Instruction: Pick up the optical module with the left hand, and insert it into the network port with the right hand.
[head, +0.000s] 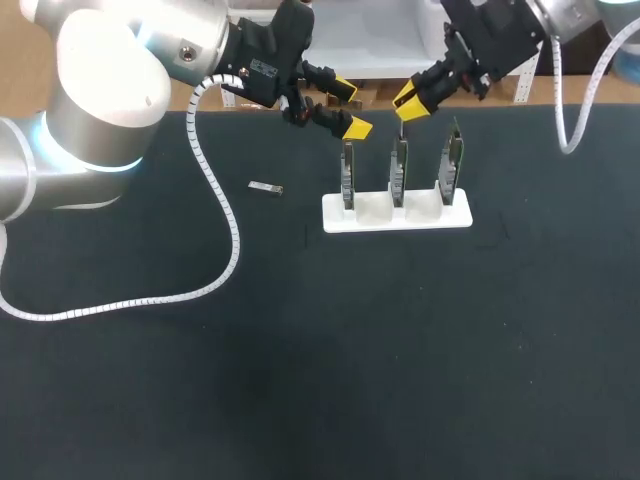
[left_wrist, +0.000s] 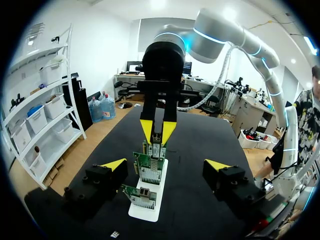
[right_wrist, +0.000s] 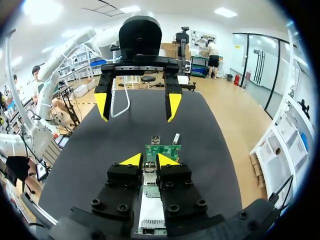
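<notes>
Currently, to the left on the counter (head: 300, 380): a loose second module (head: 266, 187) lying flat, well apart from the white holder (head: 420, 218). The holder keeps three network cards (head: 347, 170) upright, so the ports appear to face up. The middle card (head: 399, 170) looks like our target. The right end effector (head: 408, 100) hangs directly over it, pointing down at a slant, clenched on what looks like the optical module (left_wrist: 156, 136), held vertical. Our read: lined up for a straight push into the port, not seated yet. The left end effector (head: 352, 108) sits just beside it, released and empty, presumably kept off the insertion path.
</notes>
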